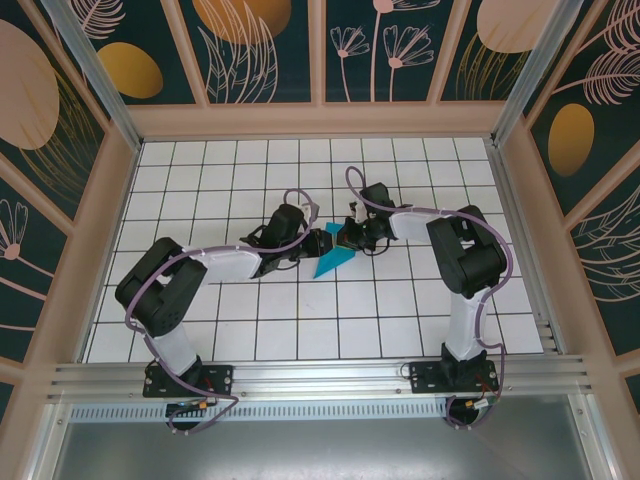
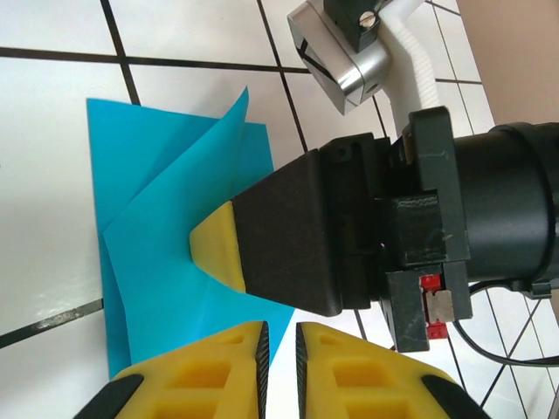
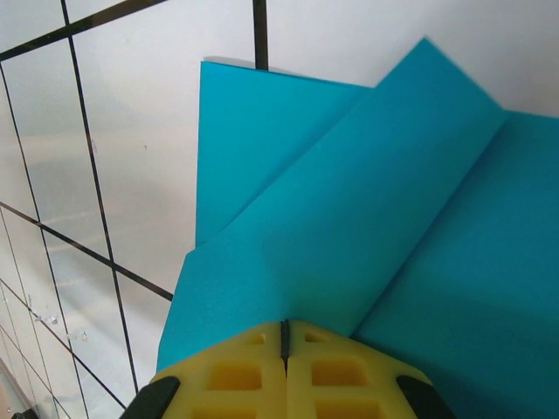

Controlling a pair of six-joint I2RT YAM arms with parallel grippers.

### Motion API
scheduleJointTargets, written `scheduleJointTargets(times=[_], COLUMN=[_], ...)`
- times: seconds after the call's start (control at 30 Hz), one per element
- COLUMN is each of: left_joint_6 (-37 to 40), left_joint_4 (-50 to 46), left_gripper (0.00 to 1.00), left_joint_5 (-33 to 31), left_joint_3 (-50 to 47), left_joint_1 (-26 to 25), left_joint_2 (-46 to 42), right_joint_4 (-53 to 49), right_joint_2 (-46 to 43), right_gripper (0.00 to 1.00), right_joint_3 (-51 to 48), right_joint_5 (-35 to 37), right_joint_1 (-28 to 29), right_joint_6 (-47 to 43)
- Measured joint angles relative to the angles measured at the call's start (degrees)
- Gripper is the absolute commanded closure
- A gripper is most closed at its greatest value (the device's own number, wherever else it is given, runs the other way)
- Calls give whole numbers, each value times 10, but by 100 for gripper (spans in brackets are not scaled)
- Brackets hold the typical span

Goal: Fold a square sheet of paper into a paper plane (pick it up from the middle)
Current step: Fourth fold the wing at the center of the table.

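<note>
The square sheet of paper (image 1: 331, 262) is teal-blue and lies partly folded on the white grid table, with flaps overlapping at a slant (image 2: 148, 175) (image 3: 349, 192). One flap corner stands slightly up. My right gripper (image 1: 350, 236) is shut, and its yellow tips (image 3: 284, 327) rest on the paper's middle near a crease (image 2: 205, 249). My left gripper (image 1: 323, 243) hovers at the paper's near edge. Its jaws (image 2: 279, 349) are a narrow gap apart, with nothing gripped between them.
The two wrists nearly touch over the paper at the table's centre. The right arm's wrist body and metal camera block (image 2: 341, 52) loom just ahead of my left fingers. Wooden enclosure walls (image 1: 100, 230) ring the table, and an aluminium rail (image 1: 320, 378) runs along the front.
</note>
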Motion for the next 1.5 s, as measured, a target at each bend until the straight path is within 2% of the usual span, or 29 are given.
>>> scheduleJointTargets(times=[0.77, 1.07, 1.5], left_joint_6=[-35, -35, -35], left_joint_4=[-17, -17, -18], left_gripper=[94, 100, 100], left_joint_5=[17, 17, 15], left_joint_3=[-33, -33, -33], left_joint_1=[0, 0, 0], left_joint_2=[53, 56, 56], right_joint_4=[1, 28, 29], right_joint_2=[0, -11, -17], right_gripper=[94, 93, 94], right_joint_3=[0, -18, -34], right_joint_5=[0, -24, -45], right_joint_1=[0, 0, 33], right_joint_6=[2, -1, -20])
